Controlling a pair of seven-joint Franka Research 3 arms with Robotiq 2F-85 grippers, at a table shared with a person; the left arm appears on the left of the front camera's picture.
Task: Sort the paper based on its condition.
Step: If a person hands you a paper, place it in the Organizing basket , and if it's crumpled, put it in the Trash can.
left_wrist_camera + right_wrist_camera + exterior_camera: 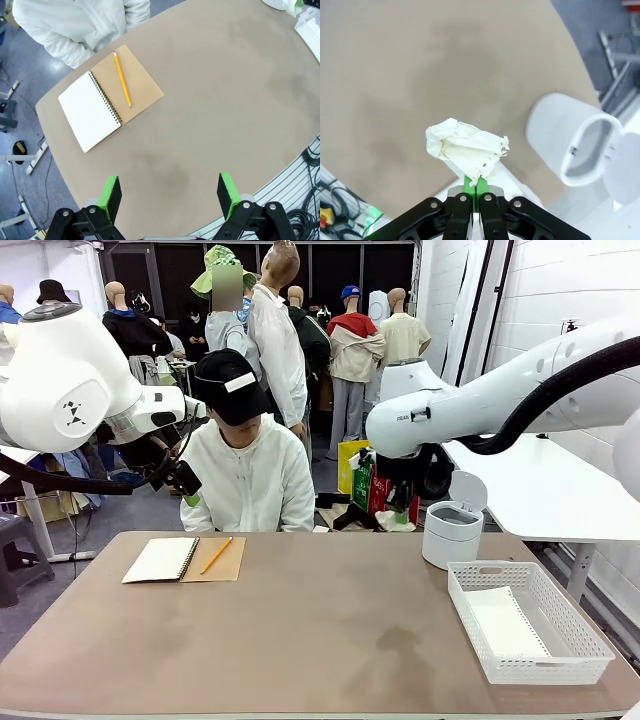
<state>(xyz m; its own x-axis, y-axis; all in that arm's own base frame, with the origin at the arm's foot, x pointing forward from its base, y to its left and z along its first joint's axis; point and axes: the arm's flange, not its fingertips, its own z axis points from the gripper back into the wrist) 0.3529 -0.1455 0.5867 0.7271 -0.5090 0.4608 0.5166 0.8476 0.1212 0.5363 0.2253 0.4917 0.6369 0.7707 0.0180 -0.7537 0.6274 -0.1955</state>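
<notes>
My right gripper is shut on a crumpled, torn-edged wad of white paper, held high above the brown table. A white bin with its lid open stands just to the right of the wad. Across the table, the right arm hangs beside that bin. A flat white sheet lies in the white mesh basket. My left gripper is open and holds nothing, raised above the table's left side.
An open spiral notebook with a yellow pencil on its brown cover lies at the far left, also seen from above. A person in white sits behind it. The table edge runs near cables.
</notes>
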